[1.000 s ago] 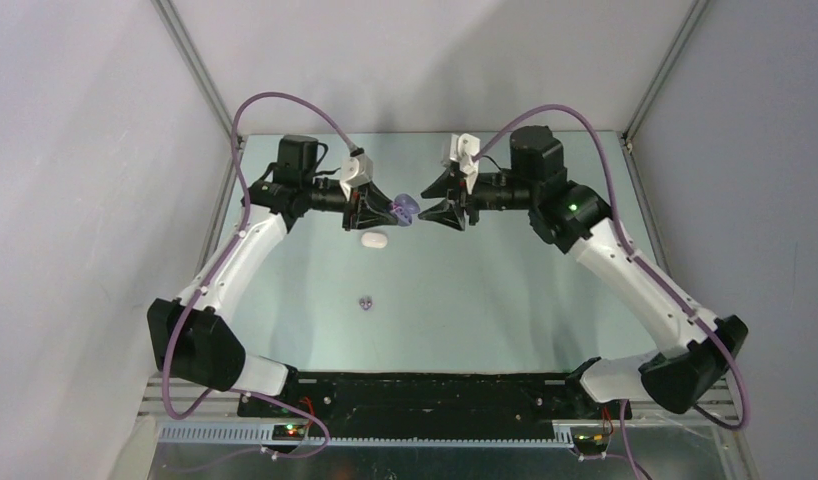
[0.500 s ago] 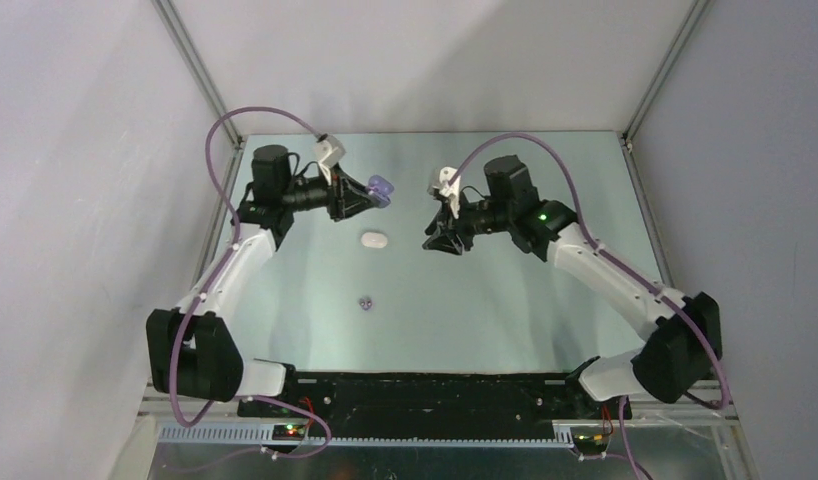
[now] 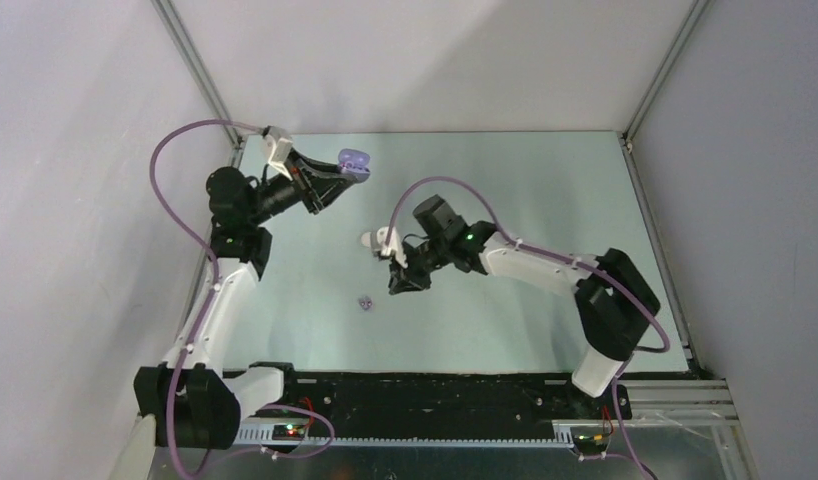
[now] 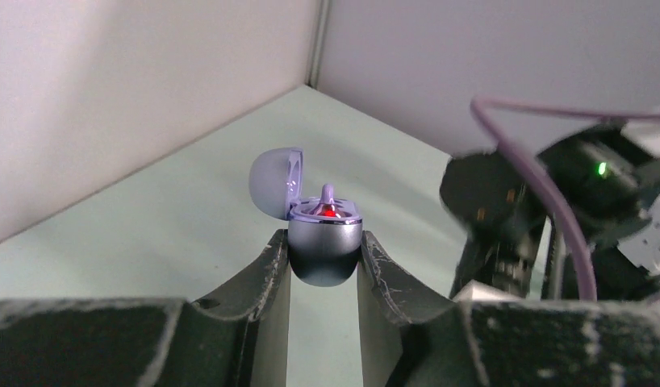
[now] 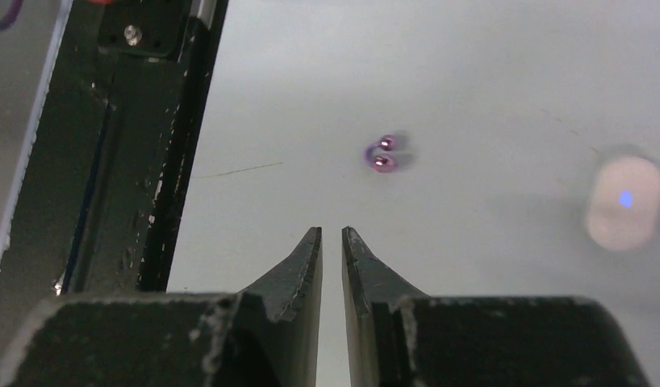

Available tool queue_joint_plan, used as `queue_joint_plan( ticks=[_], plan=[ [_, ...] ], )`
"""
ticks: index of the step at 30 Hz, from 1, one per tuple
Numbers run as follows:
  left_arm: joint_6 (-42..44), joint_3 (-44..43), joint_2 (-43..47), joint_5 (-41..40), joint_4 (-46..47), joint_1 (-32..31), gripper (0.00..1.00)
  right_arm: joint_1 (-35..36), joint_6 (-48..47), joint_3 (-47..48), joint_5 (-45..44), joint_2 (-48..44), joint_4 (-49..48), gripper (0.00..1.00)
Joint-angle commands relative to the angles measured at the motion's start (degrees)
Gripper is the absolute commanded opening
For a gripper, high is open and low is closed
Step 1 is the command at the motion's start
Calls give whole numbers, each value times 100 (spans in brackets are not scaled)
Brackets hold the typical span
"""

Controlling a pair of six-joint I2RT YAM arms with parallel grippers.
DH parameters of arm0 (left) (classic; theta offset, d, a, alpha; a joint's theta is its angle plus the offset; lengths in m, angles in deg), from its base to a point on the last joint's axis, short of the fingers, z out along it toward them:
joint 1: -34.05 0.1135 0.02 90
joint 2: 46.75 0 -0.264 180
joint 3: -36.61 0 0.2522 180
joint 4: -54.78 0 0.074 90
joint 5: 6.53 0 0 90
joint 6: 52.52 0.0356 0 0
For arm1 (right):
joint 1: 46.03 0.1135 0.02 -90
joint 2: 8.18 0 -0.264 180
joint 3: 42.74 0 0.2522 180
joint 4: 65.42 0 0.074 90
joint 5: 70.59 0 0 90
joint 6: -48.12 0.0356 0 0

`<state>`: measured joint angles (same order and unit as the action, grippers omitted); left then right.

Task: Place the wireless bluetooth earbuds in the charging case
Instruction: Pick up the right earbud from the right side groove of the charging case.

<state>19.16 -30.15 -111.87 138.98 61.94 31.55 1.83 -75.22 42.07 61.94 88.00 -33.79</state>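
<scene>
Left gripper (image 4: 323, 248) is clamped on the lower half of a purple charging case (image 4: 325, 242), held well above the table near the far left corner. The case sits base down between the two fingers (image 4: 266, 270) with its mouth facing up. Its domed lid (image 4: 274, 181) is swung open and stands at the left in the wrist view. A purple stem (image 4: 327, 193) stands upright in the mouth, beside a red light. Right gripper (image 5: 332, 235) hangs low over mid-table, its fingers a narrow slit apart and gripping nothing. Just beyond its tips lies one purple earbud (image 5: 382, 153), two shiny rounded knobs joined by a curved band; its long axis cannot be told. Farther right, a blurred white case (image 5: 625, 201) lies flat, showing a blue light. The table (image 3: 545, 200) is pale green and smooth, enclosed by grey walls (image 3: 435, 60) with aluminium posts (image 3: 195, 60) in the corners.
</scene>
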Motion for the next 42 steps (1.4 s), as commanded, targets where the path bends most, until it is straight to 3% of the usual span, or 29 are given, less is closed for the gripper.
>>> queue_joint_plan(
  ticks=[1, 13, 22, 29, 42],
  plan=[
    [-522, 211, 292, -391, 676, 312, 0, 423, -927, 28, -19, 443, -275, 18],
    [-523, 708, 838, -472, 663, 791, 0, 994, -1930, 609, -386, 1719, -502, 20],
    [-444, 813, 785, -541, 714, 810, 0, 1163, -1984, 786, -1008, 1921, -894, 27],
    [-451, 860, 735, -568, 788, 812, 0, 1156, -2097, 998, -1011, 2071, -780, 31],
    [-427, 995, 775, -547, 887, 816, 0, 1206, -2559, 1371, -1287, 2384, 14, 24]
  ],
)
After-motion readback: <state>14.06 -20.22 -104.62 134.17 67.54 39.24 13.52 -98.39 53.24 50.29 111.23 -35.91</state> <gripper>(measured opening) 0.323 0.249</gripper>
